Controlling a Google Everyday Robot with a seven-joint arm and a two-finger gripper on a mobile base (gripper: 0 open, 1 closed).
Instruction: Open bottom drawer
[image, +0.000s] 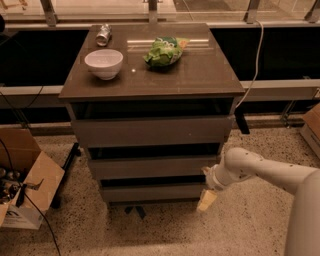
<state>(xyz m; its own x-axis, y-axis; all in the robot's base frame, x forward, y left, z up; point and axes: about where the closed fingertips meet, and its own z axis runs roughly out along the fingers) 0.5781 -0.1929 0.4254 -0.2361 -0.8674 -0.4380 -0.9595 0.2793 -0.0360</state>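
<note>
– Starting nearest: what lies on the floor?

– A speckled floor, with an open cardboard box (30, 185) at the left edge, well apart from the drawers.

– And the gripper?

– The gripper (206, 197) is low on the right, at the right end of the bottom drawer (150, 192), on a white arm (265, 172) that reaches in from the right. One pale fingertip points down beside the drawer's corner. The jaws are apart.

– Where does that drawer sit?

– It is the lowest and narrowest of three grey-brown fronts, set back under the middle drawer (150, 167), with a dark gap above it. The top drawer (150, 131) is the widest.

– On top?

– The table (200, 80) carries a white bowl (104, 63) at the front left, a green bag (164, 51) near the middle, and a can (103, 35) lying at the back left.

– Behind?

– A white cable (257, 55) hangs down at the right rear.
</note>
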